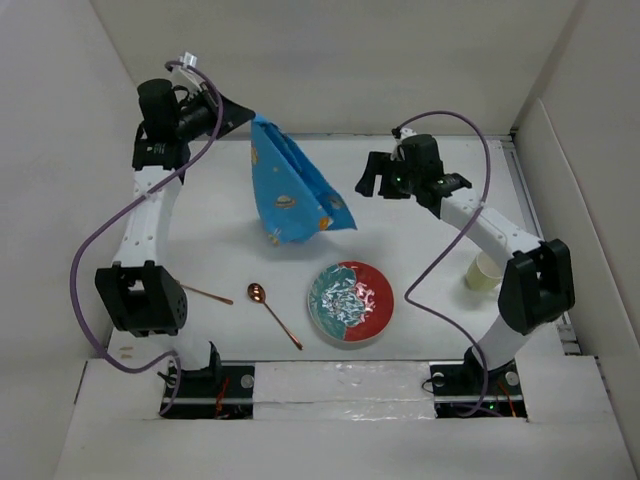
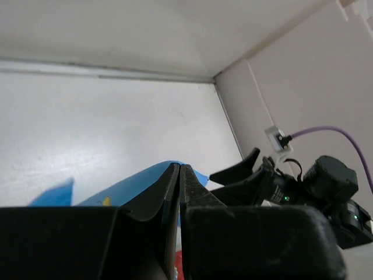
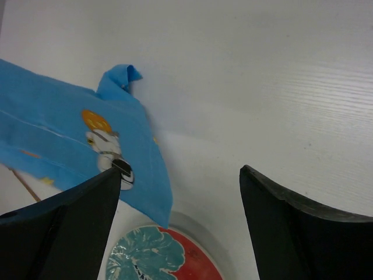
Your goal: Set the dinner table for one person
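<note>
My left gripper [image 1: 246, 112] is shut on a corner of the blue patterned cloth mat [image 1: 292, 192] and holds it up above the far part of the white dinner table [image 1: 220, 225]; the cloth hangs down with its lower edge above the table. In the left wrist view the closed fingers [image 2: 180, 175] pinch the blue cloth [image 2: 140, 178]. My right gripper [image 1: 366, 180] is open and empty just right of the cloth's low corner. In the right wrist view the cloth [image 3: 76, 140] hangs at the left, above the plate [image 3: 163, 256].
A red and teal plate [image 1: 350, 302] lies at the near middle. A copper spoon [image 1: 272, 312] and a thin stick [image 1: 207, 294] lie left of it. A pale cup [image 1: 485, 271] stands at the right. White walls border the table.
</note>
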Robot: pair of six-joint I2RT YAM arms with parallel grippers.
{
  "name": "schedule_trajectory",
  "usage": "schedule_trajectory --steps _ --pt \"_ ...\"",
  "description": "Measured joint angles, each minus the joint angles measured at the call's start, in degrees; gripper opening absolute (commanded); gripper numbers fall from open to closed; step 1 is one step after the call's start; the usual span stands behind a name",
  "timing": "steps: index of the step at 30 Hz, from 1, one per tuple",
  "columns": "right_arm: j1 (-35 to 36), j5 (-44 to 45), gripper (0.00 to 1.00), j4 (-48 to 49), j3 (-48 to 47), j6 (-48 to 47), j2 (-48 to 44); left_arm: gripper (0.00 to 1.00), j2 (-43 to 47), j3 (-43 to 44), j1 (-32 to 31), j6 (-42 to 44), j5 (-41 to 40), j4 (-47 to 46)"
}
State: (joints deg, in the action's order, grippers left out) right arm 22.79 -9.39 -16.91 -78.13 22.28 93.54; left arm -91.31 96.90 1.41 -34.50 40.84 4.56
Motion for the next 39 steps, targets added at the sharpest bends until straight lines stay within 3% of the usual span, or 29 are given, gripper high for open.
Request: schedule_trajectory --steps 2,5,9,19,26,31,32,34,35,36,39 --pt "0.2 -2.1 0.79 1.5 -0.2 -0.3 2.7 0.00 -1.7 -2.0 -0.2 -0.5 1.7 0.1" --pt "0.6 -6.8 0.65 2.5 -3.7 -0.7 10.2 0.00 -4.5 -2.7 -0.5 -1.1 3.5 0.1" --pt "2.1 -11.5 0.65 3.2 -10.1 -1.1 20.5 0.00 -5.6 -2.7 -0.4 -1.1 4.3 0.0" --pt "6.9 -15.4 0.74 7.4 2.2 -0.9 14.5 0.00 -5.6 -2.6 -0.4 1.9 3.1 2.6" --pt "7.1 -18.1 0.72 10.7 3.0 -1.0 15.2 0.00 -5.6 -2.6 -0.4 2.6 3.0 3.5" --pt "7.7 -16.2 0.70 10.9 -2.9 -1.7 21.6 0.00 -5.6 -2.6 -0.4 2.8 3.0 4.0" --pt "7.7 -15.3 0.64 10.8 -3.7 -1.7 22.6 0.00 -5.6 -2.6 -0.4 2.8 2.9 4.1" --pt "7.7 -14.8 0.42 10.7 -6.9 -1.9 26.0 0.00 -5.6 -2.6 -0.4 2.8 2.9 4.3" --pt "7.6 -14.6 0.26 10.6 -8.2 -2.0 27.2 0.00 -5.6 -2.6 -0.4 2.8 2.9 4.3" --pt "7.6 -14.4 0.00 10.6 -9.2 -1.8 28.0 0.00 -5.7 -2.6 -0.4 2.8 2.9 4.3" --pt "7.2 -12.7 0.00 10.5 -11.0 -1.0 28.3 0.00 -7.0 -1.2 -0.4 2.5 2.7 4.3"
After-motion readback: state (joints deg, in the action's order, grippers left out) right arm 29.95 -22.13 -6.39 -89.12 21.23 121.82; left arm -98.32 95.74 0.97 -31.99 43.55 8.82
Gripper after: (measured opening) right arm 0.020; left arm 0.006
